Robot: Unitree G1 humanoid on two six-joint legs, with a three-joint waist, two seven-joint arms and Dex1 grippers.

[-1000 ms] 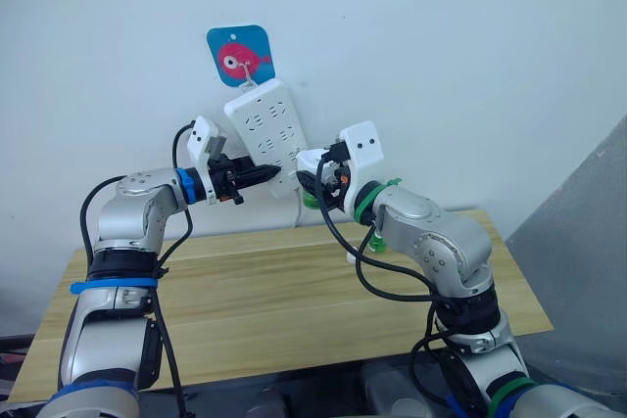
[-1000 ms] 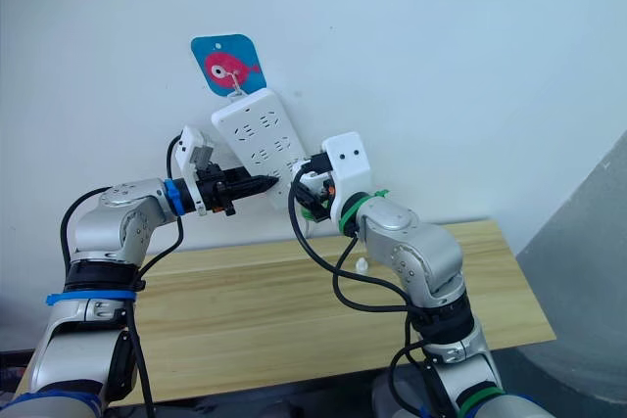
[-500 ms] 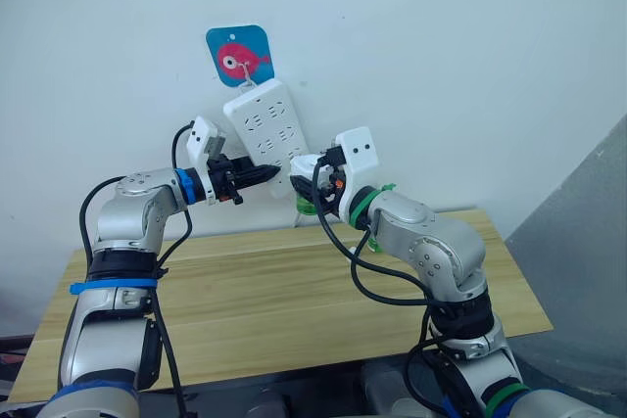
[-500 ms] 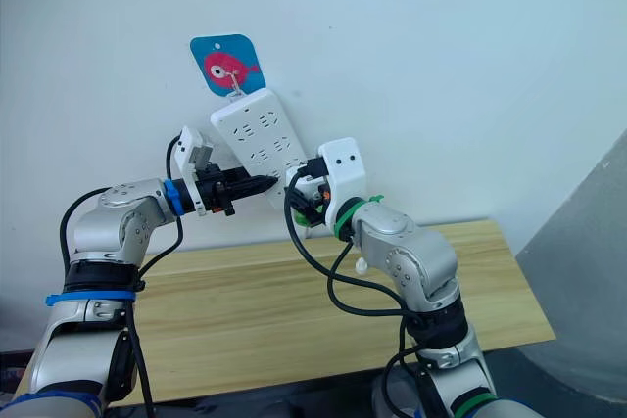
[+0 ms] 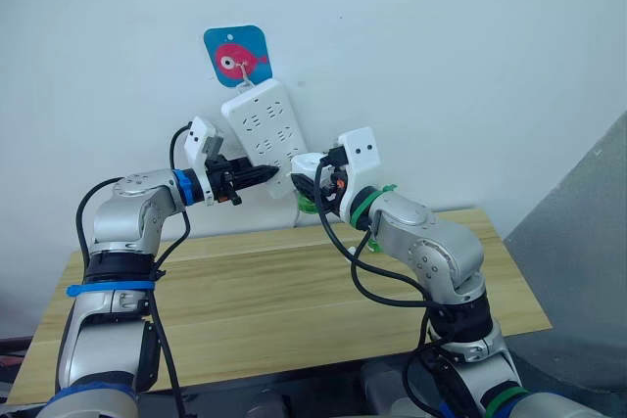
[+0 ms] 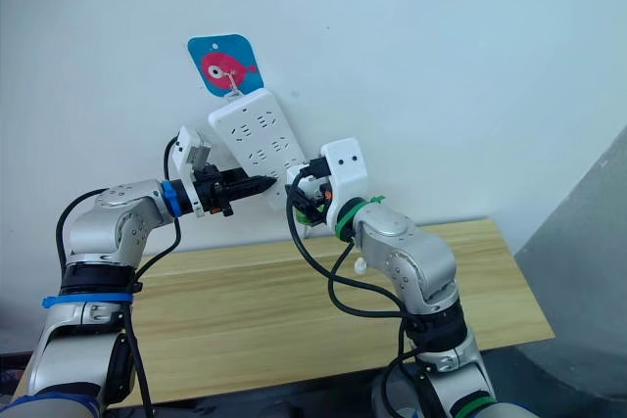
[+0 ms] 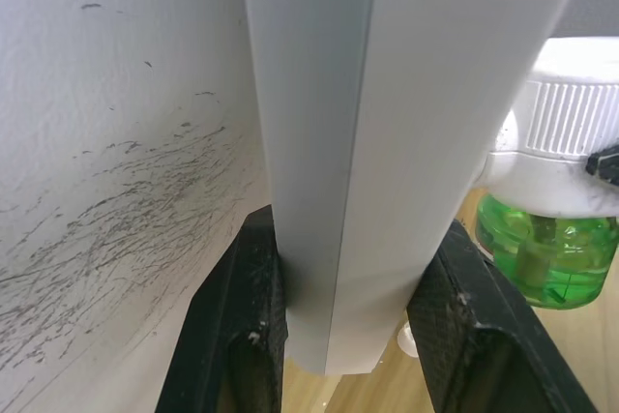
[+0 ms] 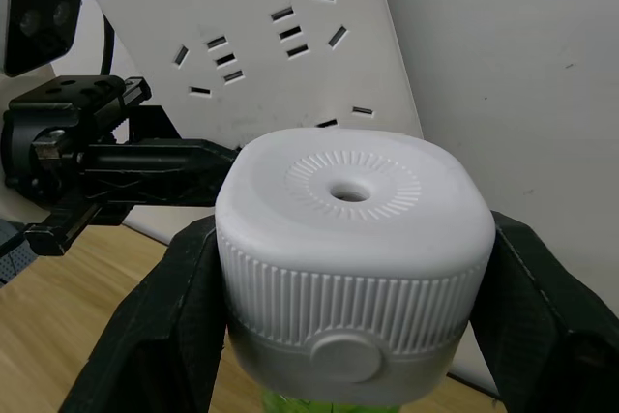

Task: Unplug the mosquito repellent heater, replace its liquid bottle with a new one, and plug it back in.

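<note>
Mosquito repellent heater (image 8: 353,263) sits clamped between the two black fingers of your right gripper (image 8: 348,326), held up at the lower end of the white power strip (image 5: 265,134), which hangs tilted on the wall from a blue fish-print hook (image 5: 237,55), above the back edge of the wooden table (image 5: 294,301). Your left gripper (image 7: 343,331) has closed its fingers on the strip's lower edge, one on each side, steadying it. The heater is a rounded white block with a ribbed skirt, a small round button on its side and a round vent hole ringed by fine radial ridges on top; a clear green liquid bottle (image 7: 542,253) is screwed in beneath it. Whether the prongs are seated in a socket cannot be told. For a clean move at the socket, keep the left grip firm so the strip cannot swing, and travel straight along the prongs' line rather than twisting, since a sideways pull could bend them or drag the strip off its hook.
</note>
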